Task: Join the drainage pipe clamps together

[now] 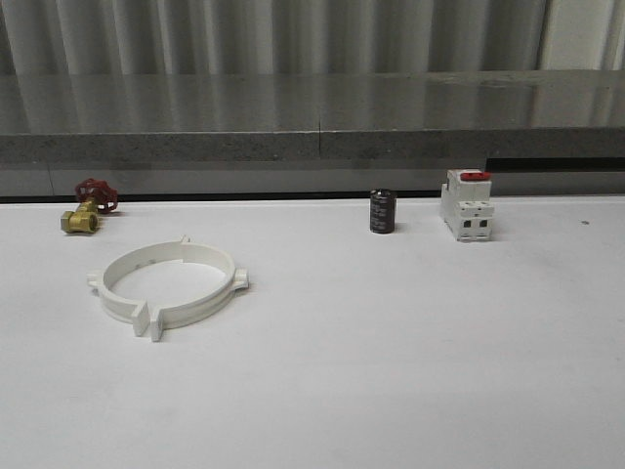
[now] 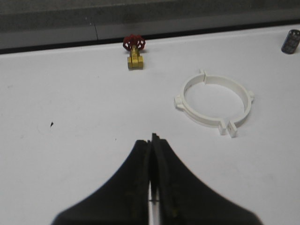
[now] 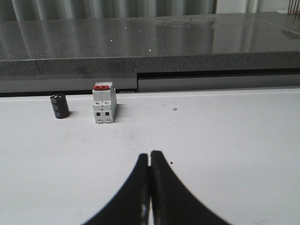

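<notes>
The two white drainage pipe clamps [image 1: 169, 285] lie flat on the white table at the left, set end to end as one wide ring with small tabs sticking out. The same ring of clamps [image 2: 214, 103] appears in the left wrist view, well away from my left gripper [image 2: 151, 139], which is shut with nothing between its black fingers. My right gripper [image 3: 150, 155] is shut too and holds nothing; it hovers over bare table some way short of the switch.
A brass valve with a red handle [image 1: 86, 207] sits at the far left back. A black cylinder [image 1: 382, 211] and a white boxy switch with a red top [image 1: 467, 204] stand at the back right. A grey ledge [image 1: 312, 127] runs behind the table.
</notes>
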`<act>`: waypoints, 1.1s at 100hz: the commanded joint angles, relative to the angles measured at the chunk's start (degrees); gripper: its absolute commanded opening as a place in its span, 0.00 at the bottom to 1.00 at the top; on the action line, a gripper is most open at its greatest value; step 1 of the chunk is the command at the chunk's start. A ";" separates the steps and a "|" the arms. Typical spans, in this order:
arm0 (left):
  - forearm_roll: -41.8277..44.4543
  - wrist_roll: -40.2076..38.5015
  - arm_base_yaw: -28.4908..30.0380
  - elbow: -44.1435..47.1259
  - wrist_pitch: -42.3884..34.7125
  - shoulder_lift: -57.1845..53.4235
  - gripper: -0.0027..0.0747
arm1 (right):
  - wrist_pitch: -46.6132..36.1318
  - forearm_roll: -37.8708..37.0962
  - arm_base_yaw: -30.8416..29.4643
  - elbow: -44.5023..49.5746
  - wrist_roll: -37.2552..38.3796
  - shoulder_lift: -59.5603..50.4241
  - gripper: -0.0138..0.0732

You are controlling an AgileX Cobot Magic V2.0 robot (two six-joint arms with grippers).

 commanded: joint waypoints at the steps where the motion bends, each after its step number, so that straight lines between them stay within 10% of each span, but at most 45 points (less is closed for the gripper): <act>1: 0.75 -0.57 -0.23 2.00 -12.90 0.37 0.01 | -4.32 -0.16 -0.40 -0.93 -0.33 -1.13 0.08; 48: -8.80 7.51 11.84 23.38 -34.86 -14.24 0.01 | -4.32 -0.16 -0.40 -0.93 -0.33 -1.13 0.08; 110: -8.73 7.39 12.57 30.23 -31.72 -21.43 0.01 | -4.29 -0.16 -0.40 -0.94 -0.33 -1.02 0.08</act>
